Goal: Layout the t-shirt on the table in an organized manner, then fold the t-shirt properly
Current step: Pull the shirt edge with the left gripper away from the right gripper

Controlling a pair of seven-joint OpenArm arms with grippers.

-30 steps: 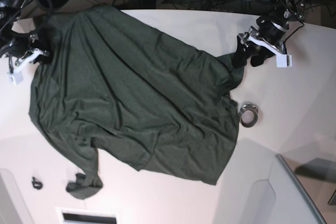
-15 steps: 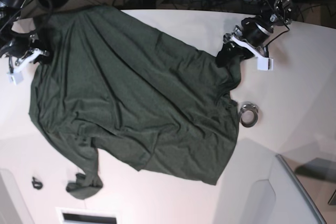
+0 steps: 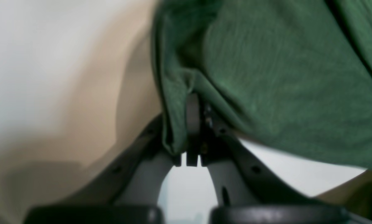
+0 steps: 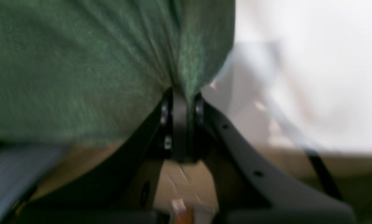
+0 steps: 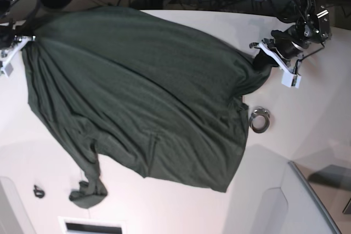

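The t-shirt (image 5: 137, 91) is spread across the table (image 5: 307, 119), stretched from the far-left corner toward the right edge. A fold of its cloth is clamped in the closed left gripper (image 3: 192, 124) near the table's far-right edge. Another bunch is pinched by the closed right gripper (image 4: 181, 121). A metal ring (image 5: 259, 119) is seen just beside the shirt's right hem.

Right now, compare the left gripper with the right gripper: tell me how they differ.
The left gripper pinches the t-shirt at its corner on the base view's right, near the metal ring; the right gripper pinches the opposite corner at the table edge. The left gripper's white finger shows plainly; the right gripper is half out of frame. Both are shut on cloth.
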